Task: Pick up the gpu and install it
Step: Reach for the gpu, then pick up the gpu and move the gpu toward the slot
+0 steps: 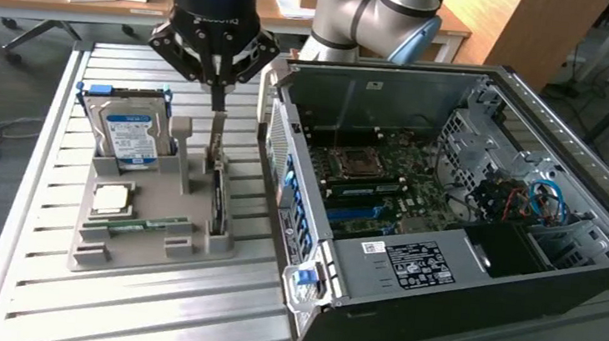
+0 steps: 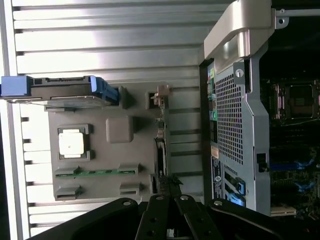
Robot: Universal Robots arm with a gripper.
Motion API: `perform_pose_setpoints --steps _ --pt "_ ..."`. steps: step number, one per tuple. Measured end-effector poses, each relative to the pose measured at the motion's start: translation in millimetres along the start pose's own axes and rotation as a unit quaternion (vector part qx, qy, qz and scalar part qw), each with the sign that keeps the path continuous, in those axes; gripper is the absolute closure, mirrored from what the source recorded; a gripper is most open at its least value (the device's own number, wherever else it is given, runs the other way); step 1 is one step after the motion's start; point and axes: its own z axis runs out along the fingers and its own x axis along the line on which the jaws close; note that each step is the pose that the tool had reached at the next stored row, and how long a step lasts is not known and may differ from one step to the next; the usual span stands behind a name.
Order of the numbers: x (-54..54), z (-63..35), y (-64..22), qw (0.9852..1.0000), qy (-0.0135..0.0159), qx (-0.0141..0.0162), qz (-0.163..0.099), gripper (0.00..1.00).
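Note:
The gpu (image 1: 218, 200) is a thin dark card standing on edge in a slot at the side of the grey holder (image 1: 129, 247) next to the computer case, its grey bracket end rising at the back. My gripper (image 1: 218, 103) hangs straight above that bracket end, its fingers pressed together and shut with nothing between them. Whether the tips touch the bracket I cannot tell. In the wrist view the gpu (image 2: 161, 152) shows edge-on on the holder (image 2: 120, 131), beyond my gripper (image 2: 170, 189). The open computer case (image 1: 447, 201) lies beside the holder, motherboard (image 1: 371, 177) exposed.
The holder also carries a silver hard drive with a blue label (image 1: 129, 133), a square processor (image 1: 112, 196) and a green memory stick (image 1: 148, 224). Everything rests on a slatted metal table (image 1: 156, 315). The case wall (image 2: 235, 110) stands close beside the gpu's slot.

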Motion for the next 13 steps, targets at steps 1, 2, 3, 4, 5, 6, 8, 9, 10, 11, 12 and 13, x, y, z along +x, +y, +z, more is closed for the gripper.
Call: perform_pose_setpoints --steps 1,2,3,4,5,6,8,9,10,11,12,13 --pt "0.1 -0.1 -1.2 1.0 0.0 0.0001 0.0 0.89" --pt "0.3 -0.1 -2.3 1.0 0.0 0.0003 0.0 0.89" --pt "0.5 -0.2 -3.3 1.0 0.0 0.0004 0.0 0.89" --pt "0.7 -0.2 -4.1 1.0 0.0 0.0005 0.0 0.89" --pt "0.9 -0.2 -4.6 1.0 0.0 0.0007 0.0 0.89" --pt "1.1 -0.2 -5.1 1.0 0.0 0.0008 0.0 0.89" --pt "1.5 -0.2 -6.1 1.0 0.0 0.001 0.0 0.89" --pt "1.6 -0.1 -6.2 1.0 0.0 0.0009 0.0 0.89" --pt "1.7 -0.1 -6.2 1.0 0.0 0.001 0.0 0.89" --pt "1.7 -0.1 -6.2 1.0 0.0 0.0009 0.0 0.89" --pt "1.8 -0.1 -6.2 1.0 -0.0001 0.001 0.0 0.89" --pt "1.8 -0.1 -6.2 1.0 0.0 0.001 0.0 0.89"
